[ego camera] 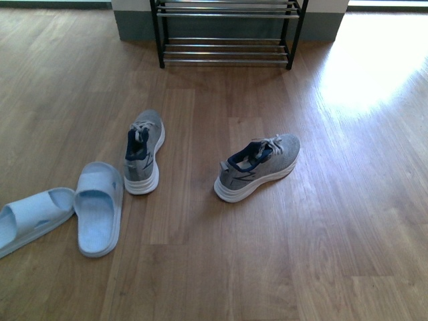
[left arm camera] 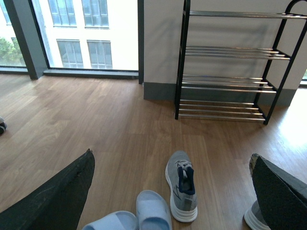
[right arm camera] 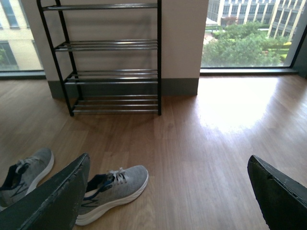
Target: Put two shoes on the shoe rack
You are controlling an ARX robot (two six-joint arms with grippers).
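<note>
Farthest left on the wood floor lie the pale-blue slide sandals, close together at the toes and well short of the rack. They are judged light, bendable rubber with a smooth skin that may slip, so the strap band offers the surest hold. Just right of them stands the first grey sneaker, upright, toe toward the rack. Further right and apart from it, the second grey sneaker stands angled, toe turned rightward. Both are judged fairly light, with a soft knit upper that would crush under pressure and a thick, firm white sole. A hold across the sole's sides at midfoot, or on the padded heel collar, appears soundest. The shoe rack stands against the far wall, centre, with no shoe on the tiers in view. The left gripper hangs above the floor, fingers spread wide and holding nothing, with the first sneaker showing between them. The right gripper is likewise spread wide and empty, with the second sneaker showing beside one finger.
</note>
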